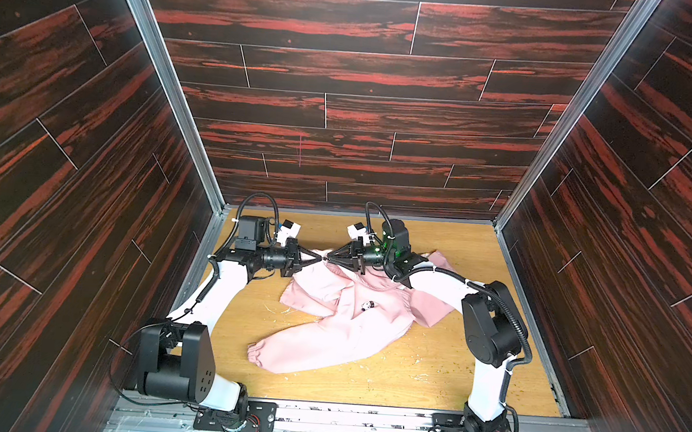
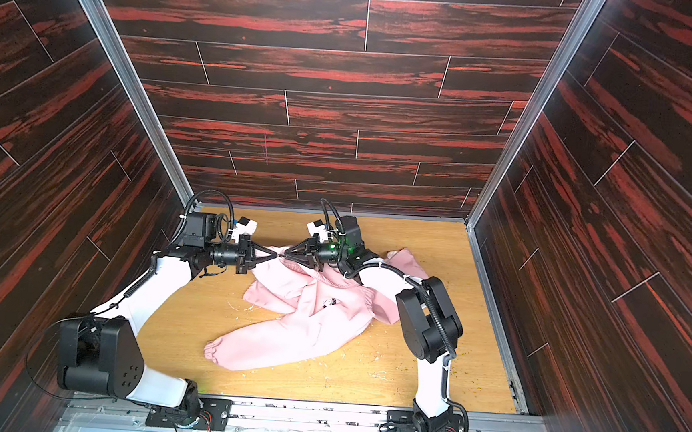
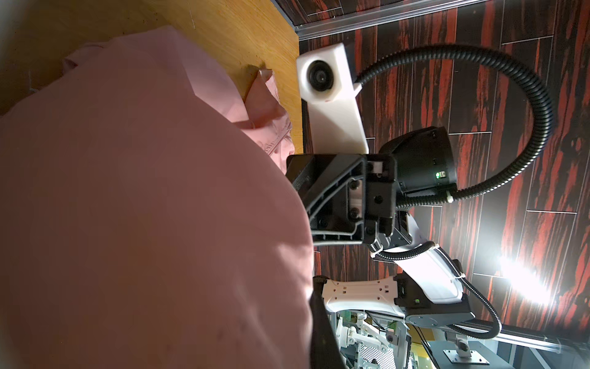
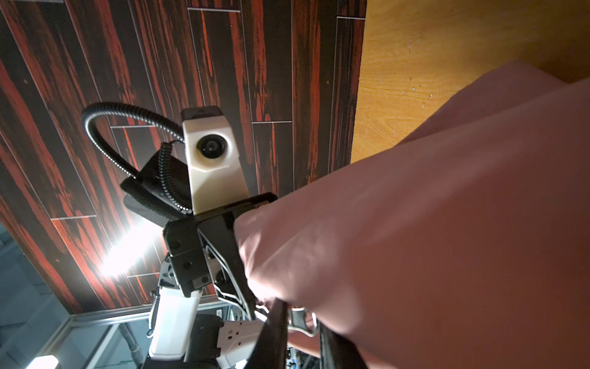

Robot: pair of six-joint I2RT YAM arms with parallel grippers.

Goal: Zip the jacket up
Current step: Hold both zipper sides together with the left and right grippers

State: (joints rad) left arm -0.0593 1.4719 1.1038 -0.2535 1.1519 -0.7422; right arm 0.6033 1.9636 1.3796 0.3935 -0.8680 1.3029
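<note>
Pink jacket (image 1: pixel 349 325) fabric is pinched in your left end effector (image 1: pixel 320 258), jaws pressed together, almost tip to tip with your right end effector (image 1: pixel 330 259). Its fingers (image 4: pixel 274 335) sit close on either side of the pinched fabric; you cannot tell whether they clamp it. Below them the jacket lies crumpled on the wooden surface (image 1: pixel 429 377), one sleeve (image 1: pixel 305 349) stretched toward the near edge.

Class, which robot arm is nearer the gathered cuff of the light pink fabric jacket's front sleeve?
Left. The left arm runs close beside the gathered cuff; the right arm stands beyond the pink jacket, on its opposite side.
</note>
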